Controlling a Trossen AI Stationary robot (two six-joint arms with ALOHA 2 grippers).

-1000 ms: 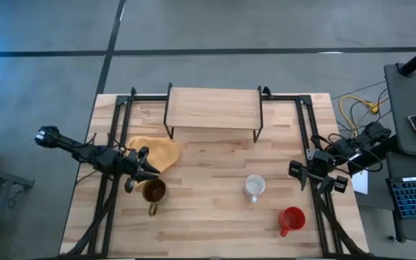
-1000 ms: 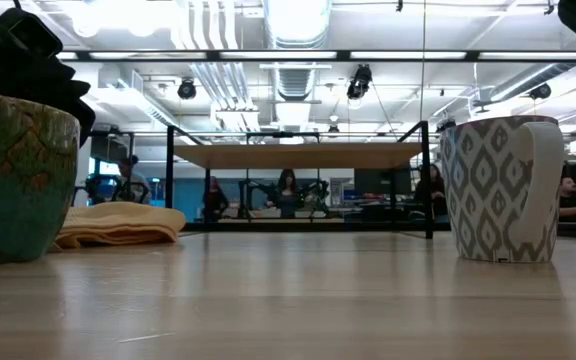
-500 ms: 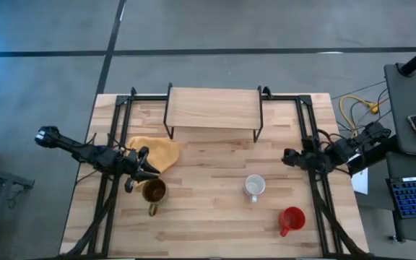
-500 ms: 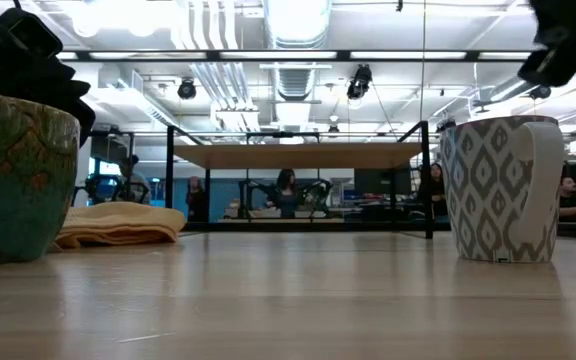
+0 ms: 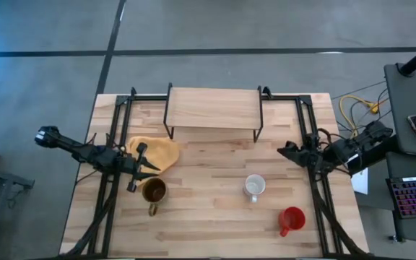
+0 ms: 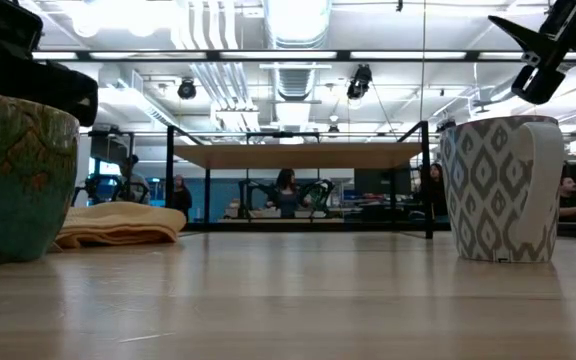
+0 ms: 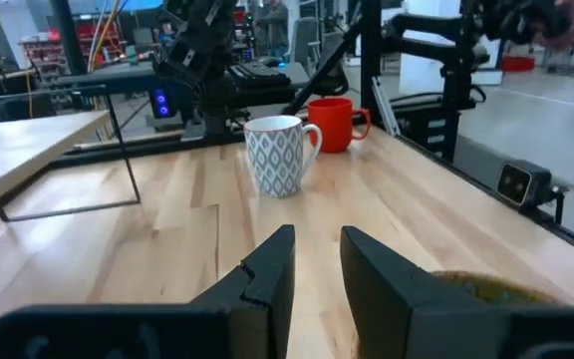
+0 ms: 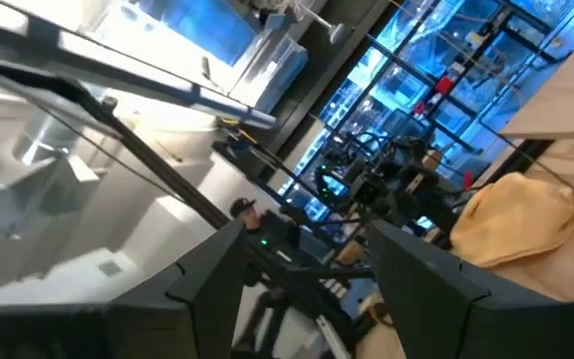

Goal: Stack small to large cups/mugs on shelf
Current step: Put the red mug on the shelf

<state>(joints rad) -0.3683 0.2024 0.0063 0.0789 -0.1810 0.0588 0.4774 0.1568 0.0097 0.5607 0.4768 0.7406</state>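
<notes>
The brown-olive mug (image 5: 154, 191) stands on the table at the left, and its rim shows in the left wrist view (image 7: 486, 289). My left gripper (image 5: 139, 167) hovers just beside and above it, open and empty (image 7: 312, 239). The white patterned mug (image 5: 253, 185) stands right of centre, and the red mug (image 5: 292, 219) stands near the front right. Both stand upright on their bases. The shelf (image 5: 214, 108) stands at the table's far side with nothing on it. My right gripper (image 5: 284, 150) is open and empty, raised above the table's right side (image 6: 543, 50).
A yellow cloth (image 5: 154, 152) lies between the shelf's left legs and the brown-olive mug. A black metal frame (image 5: 305, 130) runs along the table's left, far and right sides. Bare tabletop (image 5: 208, 173) lies between the mugs. People show in the room beyond.
My right gripper has swung from the table's right edge toward the far edge and the centre, turning from the near side to point left, and it has tipped up. My left gripper has turned in place beside and above the brown-olive mug. The mugs have stayed put.
</notes>
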